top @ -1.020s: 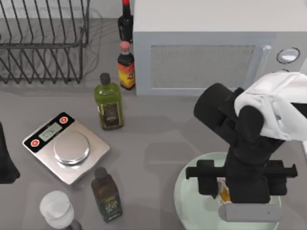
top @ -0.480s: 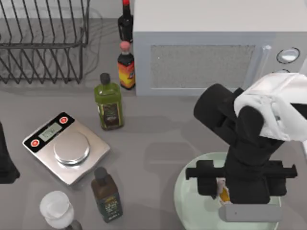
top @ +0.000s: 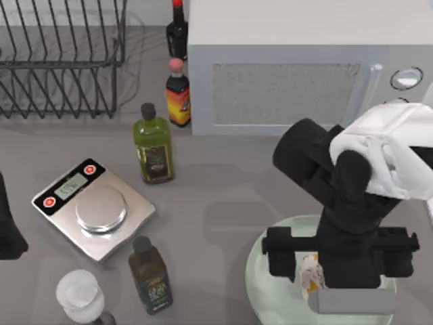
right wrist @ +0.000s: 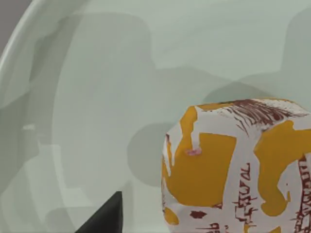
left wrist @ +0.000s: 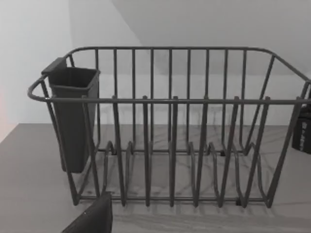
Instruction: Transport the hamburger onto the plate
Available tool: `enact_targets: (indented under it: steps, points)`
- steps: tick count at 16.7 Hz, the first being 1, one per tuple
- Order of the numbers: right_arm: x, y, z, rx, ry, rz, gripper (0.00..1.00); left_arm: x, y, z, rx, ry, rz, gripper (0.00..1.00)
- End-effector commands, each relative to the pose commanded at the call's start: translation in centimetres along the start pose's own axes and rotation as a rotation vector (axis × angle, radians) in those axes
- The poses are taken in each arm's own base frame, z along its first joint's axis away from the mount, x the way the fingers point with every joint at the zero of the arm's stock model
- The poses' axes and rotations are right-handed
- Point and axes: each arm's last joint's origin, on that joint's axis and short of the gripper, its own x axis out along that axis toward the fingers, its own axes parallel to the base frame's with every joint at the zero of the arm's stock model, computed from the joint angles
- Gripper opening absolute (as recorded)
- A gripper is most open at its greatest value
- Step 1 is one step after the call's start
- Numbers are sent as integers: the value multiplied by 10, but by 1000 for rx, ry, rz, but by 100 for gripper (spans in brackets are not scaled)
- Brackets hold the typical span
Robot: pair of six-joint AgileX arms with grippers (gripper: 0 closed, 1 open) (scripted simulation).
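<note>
Now, left of the plate [top: 267, 284] my left gripper [top: 8, 230] sits parked, grip state I cannot tell; over the plate my right gripper [top: 318, 281] hangs, jaws seemingly spread, hamburger [top: 310, 274] resting inside the rim; I judge a straight vertical lift best, since the microwave [top: 304, 74] crowds behind; beyond the plate's left edge, bare table [top: 216, 203].

the top camera is looking down at a slant over the table [top: 223, 196], taking in both arms. the left wrist camera is facing level toward the dish rack [left wrist: 170, 126], a little way ahead of that hand. the right wrist camera is hanging very close above the plate [right wrist: 97, 97] and hamburger [right wrist: 233, 165], which the top view is also showing under the right gripper [top: 338, 267].
</note>
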Motion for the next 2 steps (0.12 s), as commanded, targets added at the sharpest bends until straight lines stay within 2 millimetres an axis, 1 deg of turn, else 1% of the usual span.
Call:
enact_targets:
  steps: [2]
  points:
    - [0,0,0,0,0,0,100,0,0,0,0,0,0,100]
